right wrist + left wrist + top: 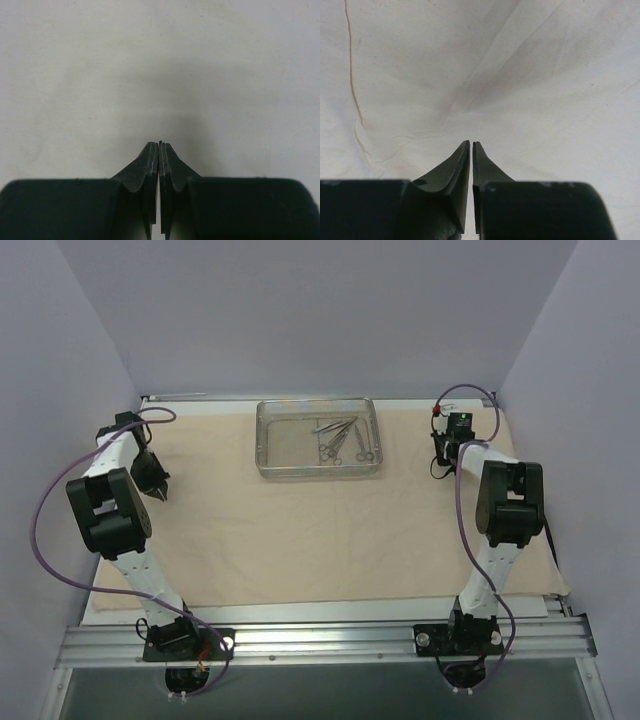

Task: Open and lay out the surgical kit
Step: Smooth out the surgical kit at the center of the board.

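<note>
Cloth, a beige woven wrap (300,540), lay unfolded as one broad sheet over nearly the whole table (100,605), reaching its left, right and far edges, with soft creases near the left edge. The opening part of the job therefore looked done. A rectangular metal mesh tray (262,445) sat on the sheet at the middle of the table's far edge. The slim metal scissors and forceps (340,440) lay in a loose, overlapping cluster in its right half, too tangled to count. None of them rested on the cloth, so the laying-out appeared not yet begun: each tool would have to be lifted out and set down apart.

The left gripper (471,145) hung low over bare cloth near the table's left edge, its claw parted by only a narrow slit and grasping nothing. The right gripper (160,144) hung over plain cloth near the far right corner, clenched tight and empty. Both stood well apart from the tray.
</note>
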Controlling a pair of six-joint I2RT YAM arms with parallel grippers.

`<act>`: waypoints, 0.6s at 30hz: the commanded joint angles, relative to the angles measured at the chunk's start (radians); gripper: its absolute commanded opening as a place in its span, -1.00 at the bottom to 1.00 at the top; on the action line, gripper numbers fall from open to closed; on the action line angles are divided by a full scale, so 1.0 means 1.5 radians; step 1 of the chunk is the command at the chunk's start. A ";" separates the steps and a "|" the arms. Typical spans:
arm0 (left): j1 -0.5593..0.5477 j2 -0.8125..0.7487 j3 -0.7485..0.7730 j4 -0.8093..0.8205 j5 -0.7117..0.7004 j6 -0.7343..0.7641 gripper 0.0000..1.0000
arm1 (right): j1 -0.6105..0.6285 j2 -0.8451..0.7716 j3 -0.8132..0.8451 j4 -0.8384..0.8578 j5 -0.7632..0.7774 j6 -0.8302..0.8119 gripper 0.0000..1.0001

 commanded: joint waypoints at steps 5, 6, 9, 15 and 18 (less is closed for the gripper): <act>-0.009 -0.043 0.009 0.000 0.018 0.004 -0.66 | -0.019 -0.027 -0.018 -0.006 0.025 0.031 -1.00; -0.009 -0.040 0.011 -0.001 0.016 0.003 -0.66 | -0.023 -0.032 -0.028 -0.002 0.023 0.029 -1.00; -0.009 -0.030 0.014 -0.003 0.007 0.002 -0.68 | -0.031 -0.054 -0.062 0.008 0.019 0.016 -1.00; -0.003 -0.004 0.034 -0.007 -0.014 0.013 -0.73 | -0.041 -0.076 -0.077 -0.003 0.017 0.009 -1.00; -0.006 -0.012 0.046 -0.007 -0.013 0.012 -0.73 | -0.054 -0.095 -0.071 0.005 0.017 0.007 -1.00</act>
